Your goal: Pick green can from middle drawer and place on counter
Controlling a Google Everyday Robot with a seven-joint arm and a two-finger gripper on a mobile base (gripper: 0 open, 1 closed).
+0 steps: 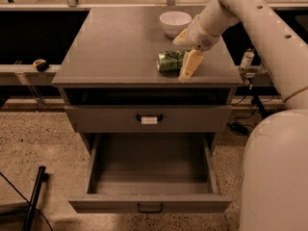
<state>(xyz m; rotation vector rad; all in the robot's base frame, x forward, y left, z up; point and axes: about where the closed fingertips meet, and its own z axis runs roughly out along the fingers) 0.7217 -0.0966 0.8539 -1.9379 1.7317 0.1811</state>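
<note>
The green can [168,60] lies on its side on the counter [115,42], right of centre near the front edge. My gripper [186,51] reaches in from the upper right and straddles the can's right end. One cream finger [190,64] stands in front of the can and the other is behind it with a gap, so the gripper is open. The middle drawer [149,202] is pulled out below, with a dark bar handle, and its inside is bare.
A white bowl [175,22] stands on the counter behind the can, close to my wrist. The drawer with the white tag [149,120] is closed just under the counter. My white arm and base fill the right side. A black pole [34,196] lies on the floor at left.
</note>
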